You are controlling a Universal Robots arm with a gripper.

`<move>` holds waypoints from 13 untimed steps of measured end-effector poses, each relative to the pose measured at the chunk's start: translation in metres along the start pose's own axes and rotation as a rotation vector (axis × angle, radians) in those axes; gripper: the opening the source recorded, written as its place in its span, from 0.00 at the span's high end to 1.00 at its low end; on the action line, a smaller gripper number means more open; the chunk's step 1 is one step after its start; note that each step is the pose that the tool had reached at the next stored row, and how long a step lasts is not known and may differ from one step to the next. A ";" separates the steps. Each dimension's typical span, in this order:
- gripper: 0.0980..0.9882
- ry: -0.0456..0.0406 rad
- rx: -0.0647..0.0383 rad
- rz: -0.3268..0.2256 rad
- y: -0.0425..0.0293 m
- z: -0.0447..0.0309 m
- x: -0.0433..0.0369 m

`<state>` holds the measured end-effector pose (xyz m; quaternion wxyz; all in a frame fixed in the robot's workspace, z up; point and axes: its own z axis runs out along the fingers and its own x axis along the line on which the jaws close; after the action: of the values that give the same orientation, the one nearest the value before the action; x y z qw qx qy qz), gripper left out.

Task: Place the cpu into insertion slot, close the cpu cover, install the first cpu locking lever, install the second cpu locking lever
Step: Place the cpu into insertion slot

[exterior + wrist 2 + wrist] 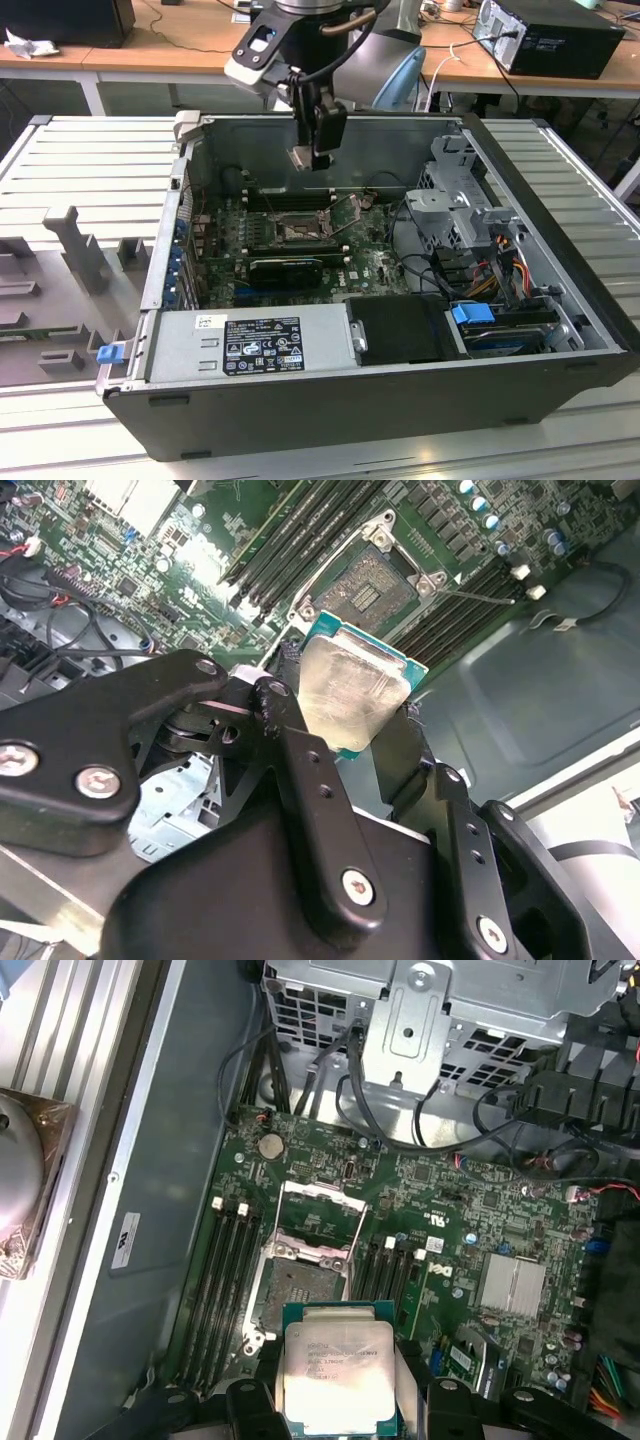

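Writing: a white sticker (212, 322) and a black label (262, 345) sit on the power supply (300, 335). Their print is too small to make out. The first wrist view shows faint lines of print on the cpu's face, also unreadable, and a white sticker with dark marks (125, 1240) on the case wall.

Gripper: the gripper (312, 155) is closed on the cpu (303, 157). Its two black fingers (290, 725) press the chip's opposite edges, as both wrist views show (340, 1392).

Cpu: it is held in the air inside the case, above the insertion slot (298, 232) and clear of the board. Its pale metal face (350, 685) is square with clipped corners, on a green-edged base (338, 1375).

Insertion slot: a square socket with a dark centre (300, 1295) and a silvery rim (375, 585), with nothing seated in it.

Cpu cover: a thin silvery frame (320, 1188) with a cut-out middle — swung up and open beside the slot.

Locking lever: in the second wrist view a thin wire rod (470, 596) stands out from the socket's side.

Case: an open dark tower (400, 140) lies on its side. It holds the green circuit board (370, 265), the grey power supply box, a perforated metal drive cage (455, 200) and bundled cables.

Board: long black memory slots (225, 1280) flank the socket — a finned silver heatsink (512, 1288) and a round coin cell (270, 1144) also sit on it.
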<state>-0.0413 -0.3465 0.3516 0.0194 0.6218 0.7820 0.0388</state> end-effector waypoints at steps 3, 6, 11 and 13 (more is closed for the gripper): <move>0.52 -0.0010 0.000 0.013 -0.0002 0.0021 0.0000; 0.52 -0.0014 0.000 0.017 -0.0004 0.0044 -0.0001; 0.52 -0.0016 0.000 0.020 -0.0006 0.0067 -0.0001; 0.52 -0.0017 0.000 0.021 -0.0007 0.0075 -0.0001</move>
<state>-0.0413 -0.3465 0.3441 0.0198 0.6299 0.7755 0.0386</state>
